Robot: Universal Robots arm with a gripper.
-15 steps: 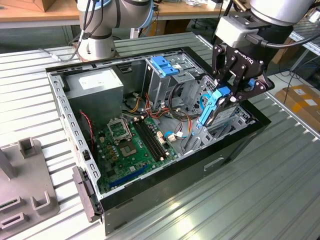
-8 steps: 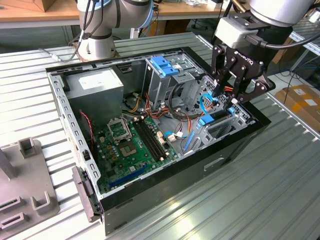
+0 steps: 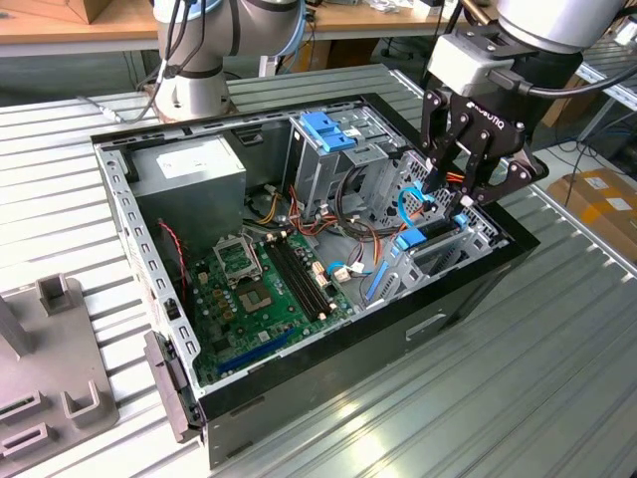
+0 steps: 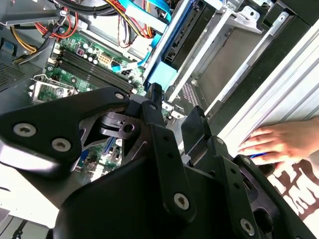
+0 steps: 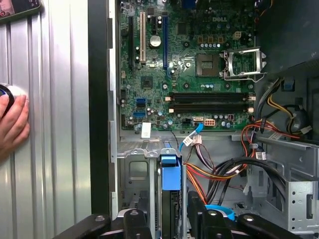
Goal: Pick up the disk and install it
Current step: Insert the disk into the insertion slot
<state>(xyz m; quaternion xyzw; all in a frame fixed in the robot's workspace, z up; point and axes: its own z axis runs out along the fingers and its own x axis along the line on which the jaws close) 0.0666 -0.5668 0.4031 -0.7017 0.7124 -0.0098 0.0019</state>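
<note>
The disk point(image 5: 170, 201) stands on edge in a drive bay at the front corner of the open computer case point(image 3: 328, 368). Its dark body is edged by a bright blue rail point(image 5: 170, 174). In the second wrist view the disk point(image 4: 185, 37) lies just beyond the fingertips. In the exterior view its blue rail point(image 3: 411, 239) shows in the bay at the right. My gripper point(image 5: 168, 215) hangs directly over it, open, one finger point(image 5: 137, 221) on each side of the disk and a small gap to each. In the exterior view the gripper point(image 3: 466, 191) sits just above the bay.
A person's hand point(image 5: 12, 124) rests on the slatted table outside the case wall, close to the bay. Inside the case are the motherboard point(image 3: 264, 284), a grey power supply box point(image 3: 189, 169), a blue slotted bracket point(image 3: 323, 129) and loose cables point(image 5: 224, 169). A grey fixture point(image 3: 50, 368) stands at the exterior view's left.
</note>
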